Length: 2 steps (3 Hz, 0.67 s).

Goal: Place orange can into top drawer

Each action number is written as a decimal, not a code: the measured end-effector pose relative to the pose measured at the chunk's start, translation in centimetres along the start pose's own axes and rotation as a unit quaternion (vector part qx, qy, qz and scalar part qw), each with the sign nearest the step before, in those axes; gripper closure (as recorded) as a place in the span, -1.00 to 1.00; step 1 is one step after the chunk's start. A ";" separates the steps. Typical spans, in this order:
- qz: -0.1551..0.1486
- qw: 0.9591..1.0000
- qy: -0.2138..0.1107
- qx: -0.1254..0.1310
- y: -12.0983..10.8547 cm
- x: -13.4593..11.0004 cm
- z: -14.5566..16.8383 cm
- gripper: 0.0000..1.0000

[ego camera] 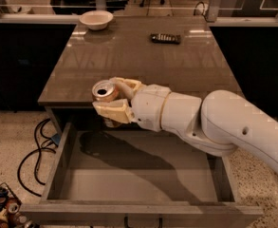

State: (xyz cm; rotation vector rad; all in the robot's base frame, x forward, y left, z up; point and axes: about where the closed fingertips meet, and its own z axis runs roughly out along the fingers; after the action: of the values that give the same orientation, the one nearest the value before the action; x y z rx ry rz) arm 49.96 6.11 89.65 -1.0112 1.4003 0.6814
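The orange can (104, 92) is upright with its silver top showing, held between the cream fingers of my gripper (114, 99). The gripper is shut on the can and holds it in the air at the counter's front edge, over the back left part of the open top drawer (143, 184). The drawer is a wide grey box pulled out below the counter, with a dark handle (142, 220) at its front. The white arm reaches in from the right. The can's lower body is partly hidden by the fingers.
A white shallow bowl (96, 19) stands at the counter's back left and a dark flat remote-like object (165, 38) at the back middle. Black cables (36, 146) lie on the floor to the left. Mixed clutter (3, 208) sits at the bottom left corner.
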 end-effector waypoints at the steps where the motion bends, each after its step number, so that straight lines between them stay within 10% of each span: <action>1: -0.001 1.000 0.006 0.014 2.1 0.9 -1.7 1.00; 2: 0.005 1.000 0.008 0.012 2.3 3.1 -2.6 1.00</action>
State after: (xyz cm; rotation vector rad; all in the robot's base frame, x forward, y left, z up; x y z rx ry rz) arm 47.03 4.33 86.55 -0.9933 1.4241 0.6630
